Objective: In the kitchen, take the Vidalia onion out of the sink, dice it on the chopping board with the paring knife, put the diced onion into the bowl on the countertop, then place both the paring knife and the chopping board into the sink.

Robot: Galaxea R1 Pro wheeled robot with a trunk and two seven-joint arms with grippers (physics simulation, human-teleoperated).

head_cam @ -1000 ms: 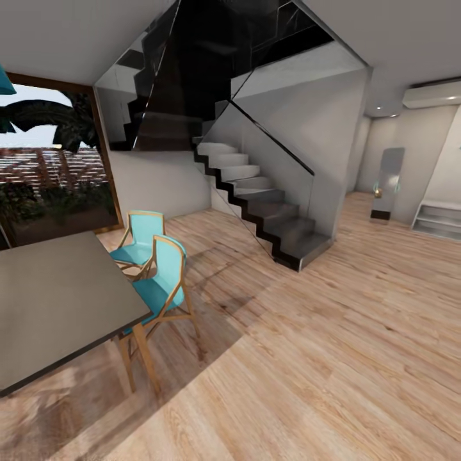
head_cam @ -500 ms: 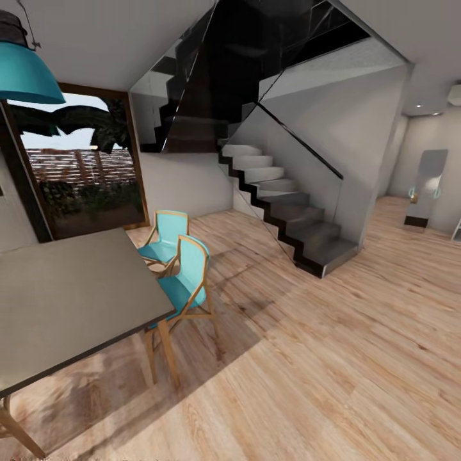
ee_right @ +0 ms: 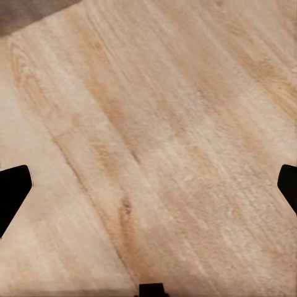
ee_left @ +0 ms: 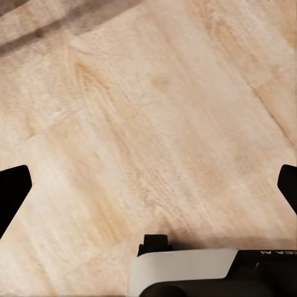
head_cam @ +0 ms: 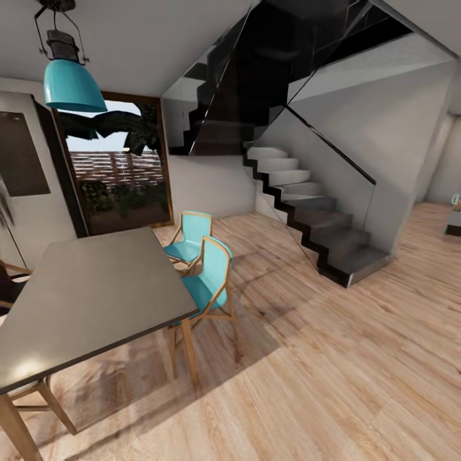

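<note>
We are looking across a dining room, not a kitchen, and none of the onion, knife, board, bowl or sink can be placed from here. In the head view a grey dining table (head_cam: 89, 301) on wooden legs takes the near left, with two turquoise chairs (head_cam: 208, 282) with wooden frames drawn up along its right edge, one behind the other. A turquoise pendant lamp (head_cam: 72, 83) hangs above the table's far end. Behind it stands a dark-framed window (head_cam: 118, 173) with foliage outside. A staircase (head_cam: 307, 211) with pale treads and a dark underside climbs toward the upper left, fenced by a glass panel. Light wood floor (head_cam: 333, 371) spreads to the right.

In the left wrist view the left tool (ee_left: 148, 185) hangs over bare floorboards, its dark fingertips (ee_left: 13, 185) wide apart at opposite edges (nothing between them). The right tool (ee_right: 148, 185) shows the same over the planks, fingertips (ee_right: 13, 189) spread and empty.
</note>
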